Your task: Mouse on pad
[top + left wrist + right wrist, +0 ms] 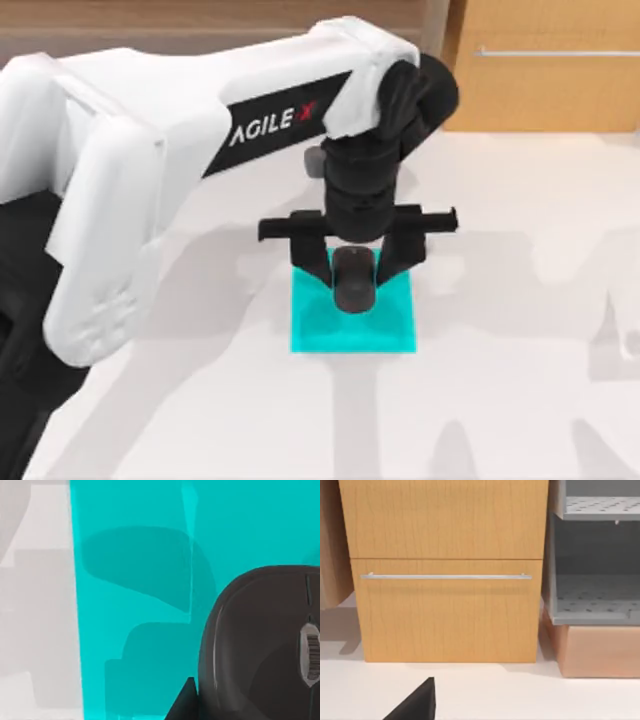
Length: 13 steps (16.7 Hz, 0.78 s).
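Observation:
The cyan pad lies flat in the middle of the table. The dark oval mouse is over its far half, and I cannot tell whether it rests on the pad or hangs just above it. My left gripper reaches down from above, its two black fingers angled in against the mouse's sides, shut on it. In the left wrist view the mouse with its scroll wheel fills one side over the pad, with a fingertip right at its edge. A black finger of my right gripper shows in the right wrist view.
A wooden cabinet stands at the table's back right. The right wrist view faces its drawer front with a metal handle, beside grey shelves. White tabletop surrounds the pad.

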Tool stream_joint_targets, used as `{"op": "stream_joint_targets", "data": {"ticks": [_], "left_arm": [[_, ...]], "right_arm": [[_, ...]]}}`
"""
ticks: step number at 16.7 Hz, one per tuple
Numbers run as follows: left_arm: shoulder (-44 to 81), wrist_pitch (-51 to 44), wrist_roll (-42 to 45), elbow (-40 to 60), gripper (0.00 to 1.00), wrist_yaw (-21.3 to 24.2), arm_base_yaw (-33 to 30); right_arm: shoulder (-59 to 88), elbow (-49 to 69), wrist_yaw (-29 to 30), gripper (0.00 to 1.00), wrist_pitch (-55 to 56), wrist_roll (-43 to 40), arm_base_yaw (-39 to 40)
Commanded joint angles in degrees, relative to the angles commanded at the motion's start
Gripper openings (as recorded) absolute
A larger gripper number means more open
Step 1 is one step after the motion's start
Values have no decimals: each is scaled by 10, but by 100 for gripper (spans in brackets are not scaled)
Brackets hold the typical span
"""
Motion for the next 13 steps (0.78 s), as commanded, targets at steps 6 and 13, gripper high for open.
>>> {"op": "stream_joint_targets", "data": {"ticks": [6,13], "left_arm": [[6,7,1,-5,0,-8,0],[6,7,1,-5,53,-8,0]], "right_arm": [[0,0,0,100,0,0,0],[0,0,0,100,0,0,0]]}}
